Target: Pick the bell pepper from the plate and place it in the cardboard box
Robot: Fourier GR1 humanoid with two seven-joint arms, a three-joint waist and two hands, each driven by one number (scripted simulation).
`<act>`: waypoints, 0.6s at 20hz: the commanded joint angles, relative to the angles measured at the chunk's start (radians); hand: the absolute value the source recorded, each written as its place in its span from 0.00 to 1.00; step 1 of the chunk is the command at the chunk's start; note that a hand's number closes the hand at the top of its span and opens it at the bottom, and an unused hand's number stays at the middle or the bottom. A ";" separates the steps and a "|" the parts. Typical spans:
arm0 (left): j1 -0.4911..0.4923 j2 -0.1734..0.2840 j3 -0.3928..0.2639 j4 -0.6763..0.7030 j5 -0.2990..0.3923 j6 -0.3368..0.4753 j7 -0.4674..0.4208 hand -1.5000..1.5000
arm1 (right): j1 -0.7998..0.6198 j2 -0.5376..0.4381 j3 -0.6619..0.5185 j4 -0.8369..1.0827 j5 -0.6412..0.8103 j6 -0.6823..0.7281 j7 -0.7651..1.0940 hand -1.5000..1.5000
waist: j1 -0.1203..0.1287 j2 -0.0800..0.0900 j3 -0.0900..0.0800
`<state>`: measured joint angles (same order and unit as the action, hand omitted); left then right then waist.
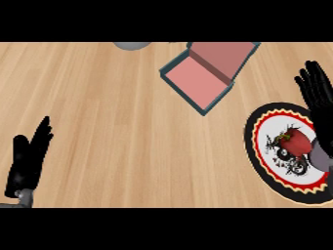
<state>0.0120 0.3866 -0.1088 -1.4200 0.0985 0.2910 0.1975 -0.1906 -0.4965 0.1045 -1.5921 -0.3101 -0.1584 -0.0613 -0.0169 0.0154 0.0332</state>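
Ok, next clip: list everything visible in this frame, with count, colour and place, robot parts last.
bell pepper: one, red, lying on the plate at right.
plate: one, white centre with dark drawing, red and black rim, right side of the counter.
cardboard box: one, pinkish inside with teal-grey walls, open, top centre-right.
grey object: one, cut off by the top edge, cannot identify.
counter: one, light wood.
left hand: one, black, open, lower left, resting.
right hand: one, black, open, right edge, above the plate.
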 commanded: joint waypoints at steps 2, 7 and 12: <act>-0.054 0.021 -0.017 -0.016 -0.055 0.001 -0.020 0.50 | -0.078 0.009 -0.006 -0.002 -0.114 0.194 -0.093 0.00 | 0.020 -0.013 -0.031; -0.060 0.025 -0.040 -0.068 -0.063 -0.020 -0.068 0.50 | -0.167 -0.269 -0.011 -0.053 0.193 0.258 -0.175 0.00 | -0.005 -0.033 -0.049; 0.014 0.027 -0.059 -0.171 -0.069 -0.053 -0.095 0.50 | -0.022 -0.011 -0.087 0.240 -0.077 0.421 -0.508 0.00 | 0.032 -0.013 -0.031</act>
<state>-0.0154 0.4003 -0.1583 -1.5258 0.0319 0.2596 0.1098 -0.2686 -0.5471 0.0641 -1.4705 -0.3356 0.1777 -0.4068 0.0110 0.0021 0.0025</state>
